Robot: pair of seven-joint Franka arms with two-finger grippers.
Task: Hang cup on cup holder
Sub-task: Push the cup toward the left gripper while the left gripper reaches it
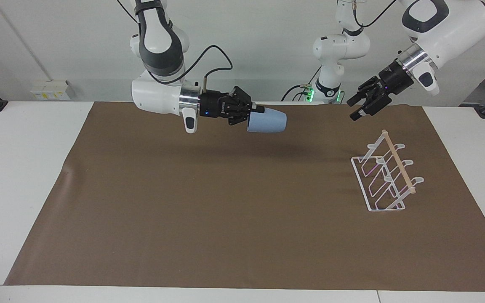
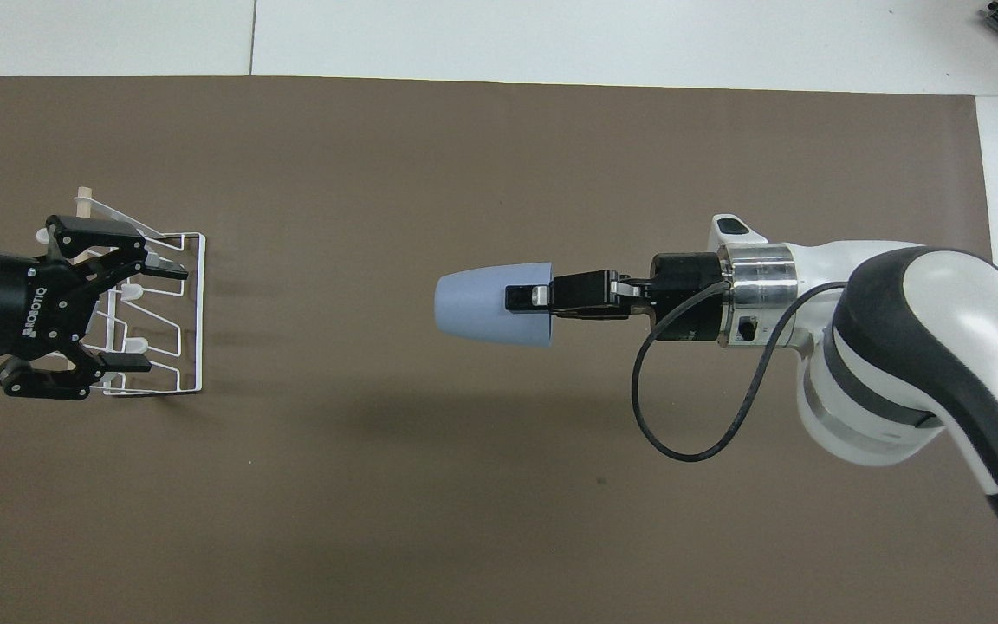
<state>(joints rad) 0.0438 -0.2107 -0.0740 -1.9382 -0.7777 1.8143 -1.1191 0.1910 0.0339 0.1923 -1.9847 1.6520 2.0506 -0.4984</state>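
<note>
Right now I see the right gripper (image 1: 256,113) clamped on the rim of the cup (image 1: 267,121), one finger inside the mouth and one outside, carrying it on its side in the air over the middle of the brown mat (image 1: 225,210), base aimed toward the left arm's end. The cup holder (image 1: 387,176) stands on the mat at that end, about three o'clock in the facing view, nine o'clock from overhead. My left gripper (image 2: 148,316) hangs over the cup holder with its jaws spread wide and nothing in them. The mat covers most of a white table (image 1: 19,168); a pale wall (image 1: 246,42) backs the arms
</note>
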